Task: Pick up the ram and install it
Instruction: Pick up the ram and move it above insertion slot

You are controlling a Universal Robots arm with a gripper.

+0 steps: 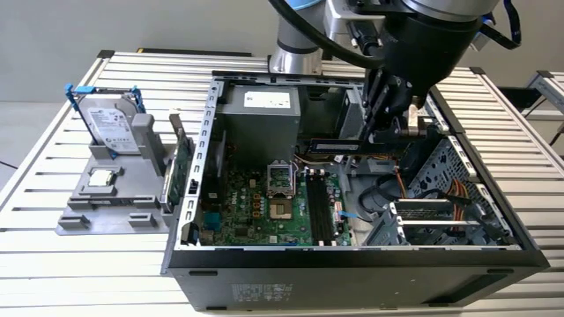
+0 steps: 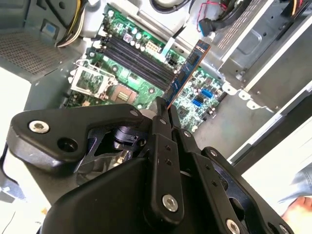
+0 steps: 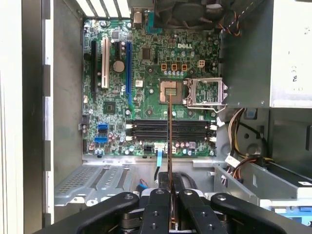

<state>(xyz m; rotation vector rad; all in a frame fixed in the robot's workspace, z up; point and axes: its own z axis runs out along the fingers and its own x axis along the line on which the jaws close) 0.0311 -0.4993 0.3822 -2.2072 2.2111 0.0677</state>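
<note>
The ram is a long narrow stick with dark chips, held level above the open computer case. My gripper is shut on its end at the exterior view's right. In the second wrist view the ram juts out from the gripper over the green motherboard. Seen edge-on in the first wrist view, the ram rises from the gripper and crosses the black memory slots. Those slots lie below the stick, apart from it.
A grey holder at the exterior view's left carries a hard drive and a small silver processor chip. A green expansion card stands beside the case wall. The power supply, drive cage and cables crowd the case. A hand shows.
</note>
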